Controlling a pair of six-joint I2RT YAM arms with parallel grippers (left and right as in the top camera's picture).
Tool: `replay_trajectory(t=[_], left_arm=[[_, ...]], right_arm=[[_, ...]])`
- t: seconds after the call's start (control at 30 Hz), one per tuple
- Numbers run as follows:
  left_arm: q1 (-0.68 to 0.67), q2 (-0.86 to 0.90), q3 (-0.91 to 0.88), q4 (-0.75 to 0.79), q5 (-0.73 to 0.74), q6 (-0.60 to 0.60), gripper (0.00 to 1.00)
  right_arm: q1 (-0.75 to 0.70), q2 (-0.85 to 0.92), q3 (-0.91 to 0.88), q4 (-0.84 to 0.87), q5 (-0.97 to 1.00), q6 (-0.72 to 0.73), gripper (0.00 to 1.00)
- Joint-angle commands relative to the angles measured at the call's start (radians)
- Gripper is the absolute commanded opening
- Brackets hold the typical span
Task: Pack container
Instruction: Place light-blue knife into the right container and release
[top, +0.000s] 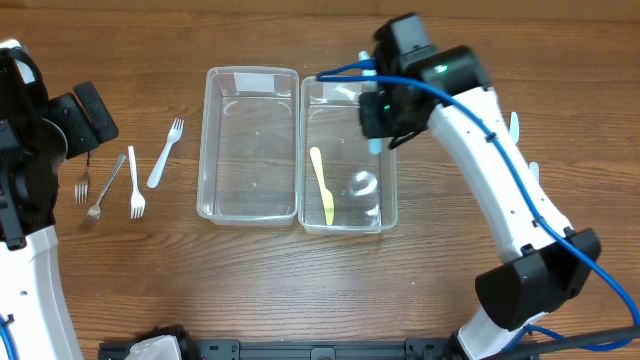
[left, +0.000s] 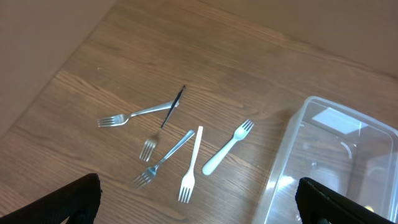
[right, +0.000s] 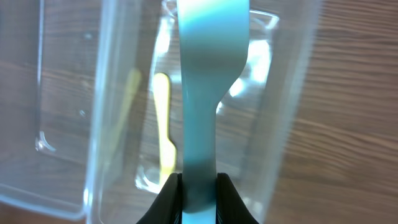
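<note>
Two clear plastic containers sit side by side mid-table: the left one (top: 250, 145) is empty, the right one (top: 349, 155) holds a yellow plastic knife (top: 323, 186). My right gripper (top: 380, 118) is shut on a light blue plastic utensil (right: 202, 93) and holds it above the right container (right: 283, 112). The yellow knife (right: 163, 124) shows through the clear wall. My left gripper (left: 199, 214) is open and empty, above the forks (left: 193, 163) at the table's left.
Several forks lie left of the containers: white plastic ones (top: 166, 152) (top: 135, 182) and metal ones (top: 103, 190) (top: 82, 185). More light-coloured utensils (top: 515, 128) lie right of the right arm, mostly hidden. The left container's wall (left: 323, 162) shows in the left wrist view.
</note>
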Motion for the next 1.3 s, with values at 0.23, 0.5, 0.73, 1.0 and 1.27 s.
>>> replay_trajectory(t=[0.23,0.5,0.73,1.0,1.27], left_arm=[[0.008,0.016,0.014,0.001,0.080,0.034,1.00],[0.008,0.016,0.014,0.003,0.080,0.034,1.00],[0.008,0.016,0.014,0.002,0.080,0.048,1.00],[0.007,0.013,0.014,-0.003,0.085,0.052,1.00],[0.008,0.013,0.014,-0.002,0.135,0.052,1.00]], right_arm=[[0.023,0.000,-0.321,0.179,-0.033,0.042,0.22],[0.023,-0.001,-0.261,0.182,-0.032,0.012,0.52],[-0.059,-0.002,0.152,0.005,0.079,0.014,0.65],[-0.473,-0.002,0.455,-0.227,0.117,0.012,1.00],[-0.785,0.002,0.263,-0.229,0.117,-0.100,1.00]])
